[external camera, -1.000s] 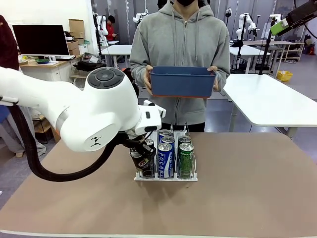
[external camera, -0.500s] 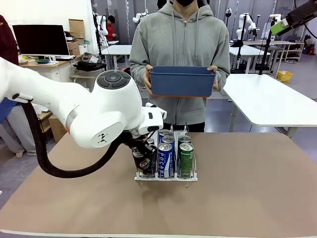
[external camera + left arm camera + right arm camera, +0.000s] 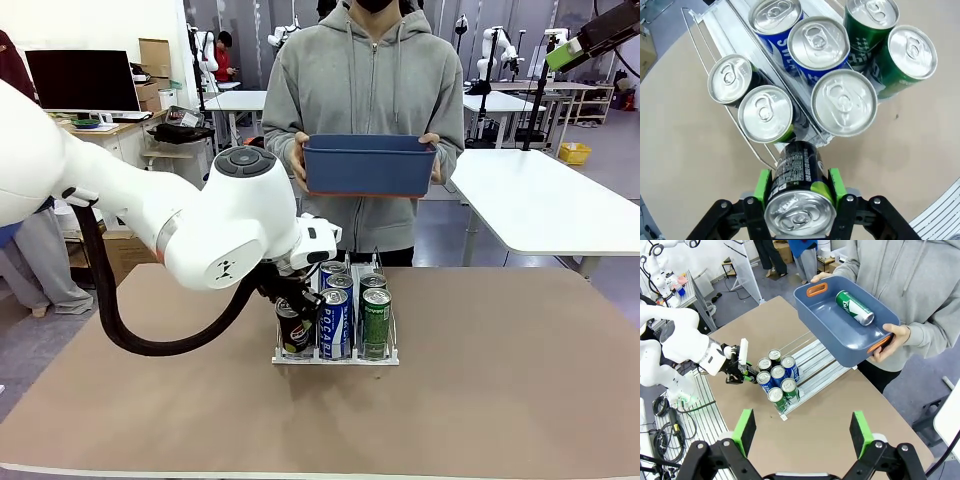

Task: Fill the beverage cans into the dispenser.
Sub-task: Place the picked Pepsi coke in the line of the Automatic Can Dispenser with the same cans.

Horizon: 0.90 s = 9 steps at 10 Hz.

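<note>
**Black can held at the front of the left lane**

My left gripper (image 3: 799, 184) is pinching a black can (image 3: 796, 162). The green pads (image 3: 761, 184) press on its two sides, up near the silver top. From the front view the can seems to lean a little.

The can is at the near end of the left lane of the dispenser (image 3: 335, 360). It is just beside the front blue can (image 3: 334, 322). I cannot tell if its bottom sits on the white base.

In the left wrist view I look down on the silver tops. Two other black cans (image 3: 765, 112) stand in the left lane, one right behind the other, past the can I hold. The middle lane has three cans in a row. The two farther ones show blue sides, and the nearest one shows me just its top. The right lane has two green cans (image 3: 912, 50), one behind the other. All these cans stand upright at my end of the dispenser. The far ends of the lanes have no cans.

My right gripper (image 3: 802, 434) hangs high over the table (image 3: 500, 400), well apart from the dispenser. Its jaws are spread wide and nothing is between them.

A person stands at the far side of the table and holds a blue tub (image 3: 368, 168) with both hands, one hand (image 3: 892, 340) at each end. One lone green can (image 3: 854, 307) lies on its side in the tub.
</note>
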Each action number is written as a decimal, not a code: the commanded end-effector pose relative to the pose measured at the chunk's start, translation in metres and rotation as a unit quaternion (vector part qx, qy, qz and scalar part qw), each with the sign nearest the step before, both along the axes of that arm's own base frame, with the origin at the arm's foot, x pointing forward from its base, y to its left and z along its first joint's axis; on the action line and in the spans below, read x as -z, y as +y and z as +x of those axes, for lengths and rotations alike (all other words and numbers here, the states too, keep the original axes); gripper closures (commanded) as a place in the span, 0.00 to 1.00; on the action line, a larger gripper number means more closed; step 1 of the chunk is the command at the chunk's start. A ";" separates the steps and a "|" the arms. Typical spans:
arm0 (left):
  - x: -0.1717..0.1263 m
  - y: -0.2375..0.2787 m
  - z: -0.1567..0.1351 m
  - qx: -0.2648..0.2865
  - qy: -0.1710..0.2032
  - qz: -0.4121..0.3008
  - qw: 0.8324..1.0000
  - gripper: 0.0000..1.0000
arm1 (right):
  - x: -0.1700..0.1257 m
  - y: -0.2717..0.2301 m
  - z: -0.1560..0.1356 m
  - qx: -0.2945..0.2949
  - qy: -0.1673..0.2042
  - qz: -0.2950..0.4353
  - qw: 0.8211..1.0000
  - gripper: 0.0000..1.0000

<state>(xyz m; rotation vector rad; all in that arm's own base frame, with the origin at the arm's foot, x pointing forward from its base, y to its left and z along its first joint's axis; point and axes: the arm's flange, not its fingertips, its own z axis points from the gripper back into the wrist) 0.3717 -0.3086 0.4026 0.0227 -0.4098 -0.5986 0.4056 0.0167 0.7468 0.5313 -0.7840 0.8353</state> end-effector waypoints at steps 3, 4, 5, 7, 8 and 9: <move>-0.004 -0.005 0.037 -0.028 -0.054 -0.026 0.998 0.42 | 0.001 0.000 0.000 0.000 0.001 0.000 1.000 0.00; -0.004 -0.006 0.043 -0.038 -0.062 -0.031 0.997 0.42 | 0.001 0.000 0.000 0.000 0.001 0.000 1.000 0.00; -0.002 -0.008 0.049 -0.044 -0.063 -0.034 0.996 0.42 | 0.001 0.000 0.000 0.000 0.001 0.000 1.000 0.00; 0.006 -0.010 0.057 -0.050 -0.065 -0.039 0.996 0.42 | 0.001 0.000 0.000 0.000 0.001 0.000 1.000 0.00; 0.011 -0.012 0.061 -0.051 -0.065 -0.041 0.996 0.42 | 0.001 0.000 0.000 0.000 0.001 0.000 1.000 0.00; 0.013 -0.012 0.063 -0.051 -0.062 -0.038 0.996 0.42 | 0.001 0.000 0.000 0.000 0.001 0.000 1.000 0.00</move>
